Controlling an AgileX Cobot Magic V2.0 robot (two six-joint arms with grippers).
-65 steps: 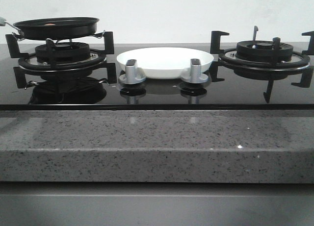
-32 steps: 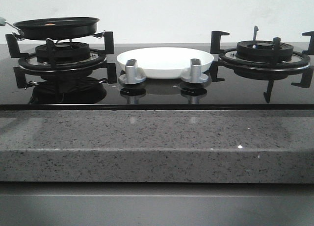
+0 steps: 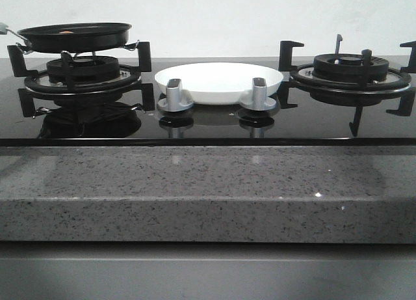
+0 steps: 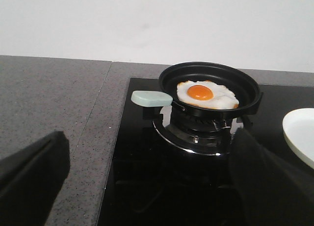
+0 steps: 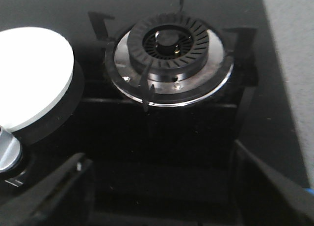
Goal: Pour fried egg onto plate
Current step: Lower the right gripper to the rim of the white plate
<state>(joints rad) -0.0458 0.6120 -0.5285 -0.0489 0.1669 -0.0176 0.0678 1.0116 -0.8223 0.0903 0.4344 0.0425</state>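
Landmark: the left burner [image 3: 83, 71], a black ring with pronged pan supports, set in the glossy black glass cooktop [image 3: 208, 125].
Frying pan: a black frying pan [image 4: 209, 90] sits on the supports of the left burner; its pale green handle [image 4: 151, 98] sticks out sideways, away from the plate.
Fried egg: the fried egg [image 4: 207, 94] lies flat inside the frying pan, directly above the left burner, white with browned edges and an orange yolk near its middle; in the front view only a sliver of orange shows over the pan rim.
Plate: the plate [image 3: 218, 81], white and bare, rests on the cooktop just beside the left burner, between it and the right burner [image 3: 350, 71].
Knobs: two silver control knobs [image 3: 174, 95] stand in front of the plate, nearer the camera than the left burner.
Counter: a speckled grey stone counter [image 3: 208, 190] runs along the front edge of the cooktop, below the left burner in the front view.
Left gripper: the left gripper [image 4: 147, 187] is spread wide and holds nothing; its dark fingers [image 4: 32, 174] frame the left burner from a distance, well apart from the pan handle.
Right gripper: the right gripper [image 5: 167, 196] is likewise spread and grasps nothing; it hangs over the cooktop near the right burner, far from the left burner.
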